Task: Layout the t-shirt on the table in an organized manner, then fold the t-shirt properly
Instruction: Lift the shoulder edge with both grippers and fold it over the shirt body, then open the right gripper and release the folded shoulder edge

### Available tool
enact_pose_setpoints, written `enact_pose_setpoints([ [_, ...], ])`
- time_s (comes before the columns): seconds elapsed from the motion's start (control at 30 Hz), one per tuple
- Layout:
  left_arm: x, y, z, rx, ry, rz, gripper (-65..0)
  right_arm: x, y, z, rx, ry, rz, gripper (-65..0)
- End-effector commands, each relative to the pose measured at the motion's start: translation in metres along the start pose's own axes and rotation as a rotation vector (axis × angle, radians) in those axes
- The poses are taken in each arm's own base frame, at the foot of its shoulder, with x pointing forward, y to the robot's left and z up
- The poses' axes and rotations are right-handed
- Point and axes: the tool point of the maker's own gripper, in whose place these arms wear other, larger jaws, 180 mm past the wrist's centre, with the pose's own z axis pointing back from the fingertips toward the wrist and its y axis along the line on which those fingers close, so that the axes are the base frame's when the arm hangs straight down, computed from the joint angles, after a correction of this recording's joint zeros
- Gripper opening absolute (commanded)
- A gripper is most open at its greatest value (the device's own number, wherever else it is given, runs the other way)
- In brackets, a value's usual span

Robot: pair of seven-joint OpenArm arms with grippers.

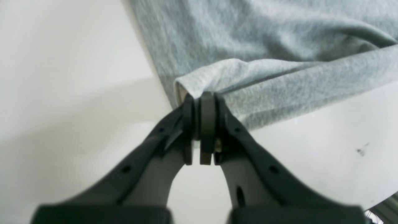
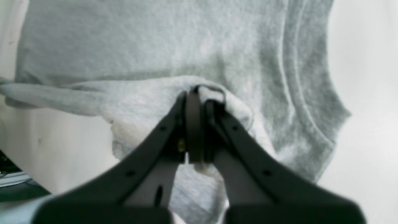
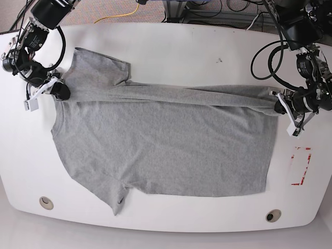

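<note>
Base view shows the t-shirt [image 3: 161, 150] spread flat across the middle of the white bench [image 3: 171, 46], its far long edge folded over into a narrow band running from 9 o'clock to 3 o'clock. At 9 o'clock the right claw [image 3: 61, 91] is clamped shut on the shirt's edge beside a sleeve; the right wrist view shows bunched cloth pinched between its pads. At 3 o'clock the left claw [image 3: 280, 105] is closed on the hem corner, the fabric nipped at its tips in the left wrist view. A red tape outline [image 3: 302, 166] lies at 4 o'clock, just beside the shirt.
</note>
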Motion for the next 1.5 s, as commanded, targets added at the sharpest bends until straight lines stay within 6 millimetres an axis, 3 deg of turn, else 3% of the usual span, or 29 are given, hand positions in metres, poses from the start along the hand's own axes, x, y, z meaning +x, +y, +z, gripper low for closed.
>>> enact_pose_setpoints([
  [0.0,0.016,0.009,0.008,0.022,-0.043,-0.009,-60.3,0.018,-0.005,0.006,-0.033,-0.034,0.036,-52.6],
  [0.23,0.019,0.016,0.011,0.036,-0.064,-0.016,-33.1,0.025,-0.007,0.008,-0.047,-0.044,0.048,-15.2],
  [0.37,0.025,0.015,0.012,0.038,-0.08,-0.027,-22.6,0.027,-0.007,0.012,-0.057,-0.042,0.068,-2.2],
  [0.43,0.034,0.017,0.017,0.049,-0.103,-0.037,-20.8,0.028,-0.008,0.02,-0.077,-0.03,0.099,-0.8],
  [0.63,0.046,0.028,0.026,0.082,-0.095,-0.093,-20.0,0.008,0.003,0.031,-0.101,0.033,0.154,-0.6],
  [1.0,0.064,0.035,0.049,0.143,-0.143,-0.152,-20.1,-0.056,0.018,0.045,-0.049,0.088,0.064,-0.6],
  [1.47,0.052,0.022,0.056,0.163,-0.135,-0.208,-20.3,-0.09,0.014,0.043,-0.037,0.135,-0.026,-0.6],
])
